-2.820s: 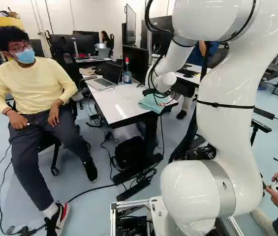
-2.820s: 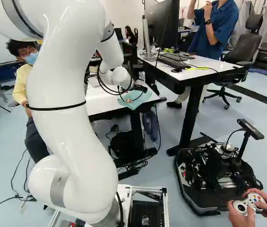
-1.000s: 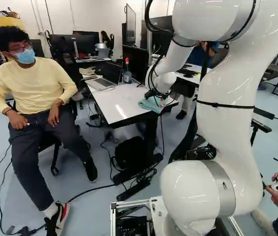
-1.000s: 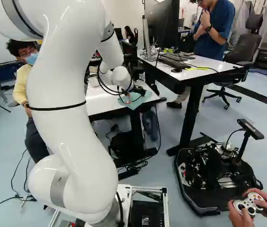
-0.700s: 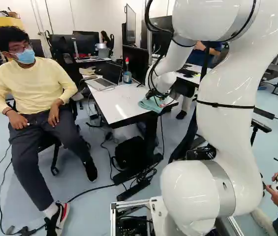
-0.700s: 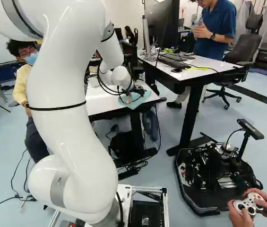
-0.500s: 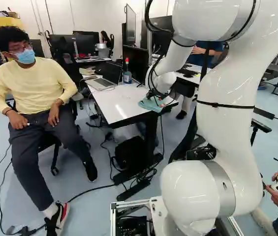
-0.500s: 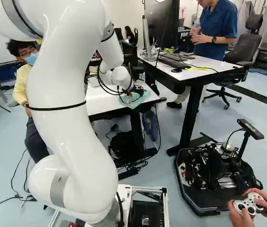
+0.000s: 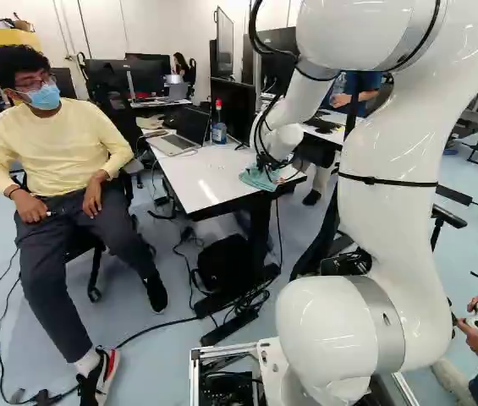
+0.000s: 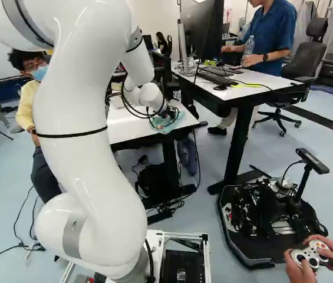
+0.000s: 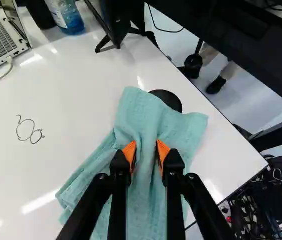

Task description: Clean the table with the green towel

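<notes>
Green cloth towel (image 11: 141, 112), rumpled, lies under and just ahead of the black two-fingered pincer (image 11: 146, 151) with orange pads. Pincer is partly closed, pads apart, with a raised towel fold pinched between them; rest of towel spreads flat on the glossy white table (image 11: 76, 105). That fold, roughly the long axis, runs from ahead of the pincer back beneath it. Likely target is the thin black looped scribble (image 11: 30, 131), off to the pincer's laptop side, well apart from the towel. So next move probably drags towel sideways across the fold, pressed down. White arm (image 9: 387, 203) is the only one at this table. Flat black round thing (image 11: 170, 99) sits just ahead, partly under or behind towel; could snag. Farther ahead: black stand foot (image 11: 113, 37), clear bottle with blue (image 11: 68, 17), silver laptop (image 11: 1, 40). Path to scribble looks unblocked. Table edge is near on the opposite side, so towel could slip off there.
</notes>
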{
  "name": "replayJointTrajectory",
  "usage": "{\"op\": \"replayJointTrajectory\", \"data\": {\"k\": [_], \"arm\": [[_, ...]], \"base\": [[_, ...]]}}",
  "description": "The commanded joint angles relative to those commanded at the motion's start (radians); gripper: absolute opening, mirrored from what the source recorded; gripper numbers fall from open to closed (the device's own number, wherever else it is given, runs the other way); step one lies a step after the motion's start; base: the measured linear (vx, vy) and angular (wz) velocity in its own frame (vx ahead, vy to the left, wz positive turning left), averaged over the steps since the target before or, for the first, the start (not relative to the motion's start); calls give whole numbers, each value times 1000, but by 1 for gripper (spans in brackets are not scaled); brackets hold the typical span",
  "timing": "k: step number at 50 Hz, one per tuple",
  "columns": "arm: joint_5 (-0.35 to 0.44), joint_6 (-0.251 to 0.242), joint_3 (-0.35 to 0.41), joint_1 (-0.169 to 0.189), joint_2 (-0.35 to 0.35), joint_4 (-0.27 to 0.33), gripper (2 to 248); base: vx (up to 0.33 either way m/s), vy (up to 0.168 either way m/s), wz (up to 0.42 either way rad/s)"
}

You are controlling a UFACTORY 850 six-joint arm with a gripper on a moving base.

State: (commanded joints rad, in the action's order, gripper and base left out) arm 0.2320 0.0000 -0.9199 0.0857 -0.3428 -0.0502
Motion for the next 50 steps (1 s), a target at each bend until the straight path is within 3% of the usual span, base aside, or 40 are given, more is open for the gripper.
{"op": "replayJointTrajectory", "data": {"k": [2, 7, 8, 18, 50], "arm": [[1, 0, 0, 0, 0, -1, 72], [4, 0, 0, 0, 0, -5, 72], [5, 0, 0, 0, 0, -6, 61], [19, 0, 0, 0, 0, -13, 48], [41, 0, 0, 0, 0, -22, 39]], "base": [[0, 0, 0], [0, 0, 0], [0, 0, 0], [0, 0, 0], [0, 0, 0]]}}
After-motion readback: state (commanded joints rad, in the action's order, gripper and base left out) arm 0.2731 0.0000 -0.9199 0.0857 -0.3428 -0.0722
